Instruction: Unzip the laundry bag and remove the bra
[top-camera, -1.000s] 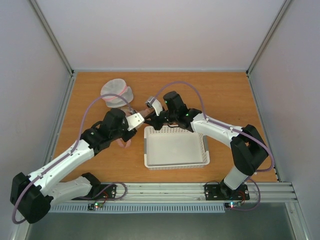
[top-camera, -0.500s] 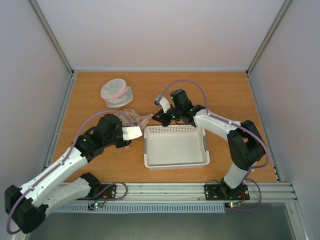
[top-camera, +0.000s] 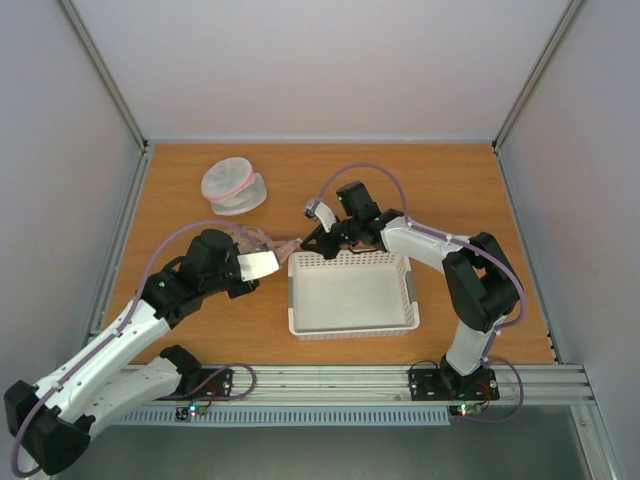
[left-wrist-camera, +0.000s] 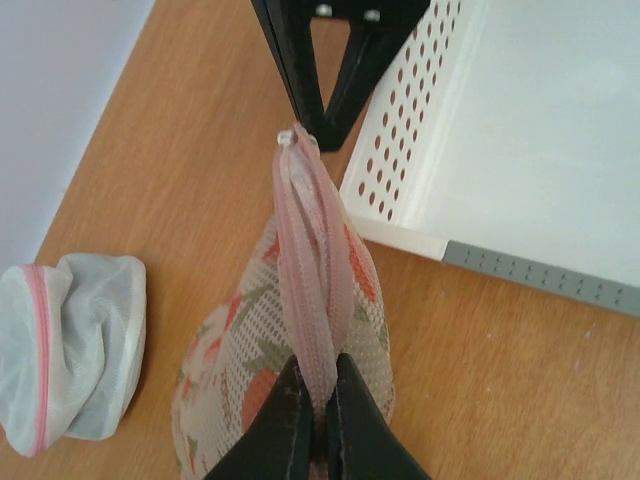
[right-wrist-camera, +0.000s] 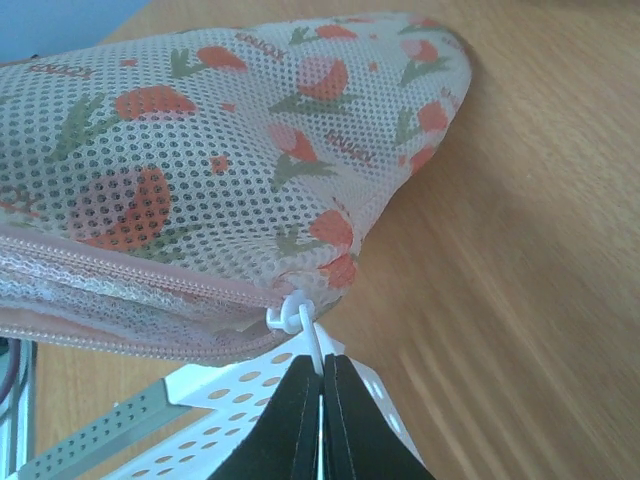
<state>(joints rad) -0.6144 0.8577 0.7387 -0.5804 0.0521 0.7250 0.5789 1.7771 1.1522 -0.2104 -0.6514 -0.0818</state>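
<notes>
— So, which way does the zip run from where I'm holding?

— Straight between your two arms. Your left pincer (left-wrist-camera: 318, 400) is pressed together on the pink trim at one end of the laundry bag (left-wrist-camera: 300, 330). Your right pincer (right-wrist-camera: 322, 375) is pressed together on the white zipper pull (right-wrist-camera: 298, 322) at the other end. The bag hangs in the air between them, just off the far-left corner of the white basket (top-camera: 292, 295). The round mesh pouch (top-camera: 234, 187) sits well apart behind it.

— And the teeth?

— Parted along all you can see from the right wrist, running from the pull back toward your left pincer. So I judge the pull has to travel along that line while your left holds the trim taut against it. Drag off that axis and the mesh will likely bunch and jam the slider.

— The bra?

— You can't see it in any view. It is presumably inside, but I can't tell you how it sits.
</notes>
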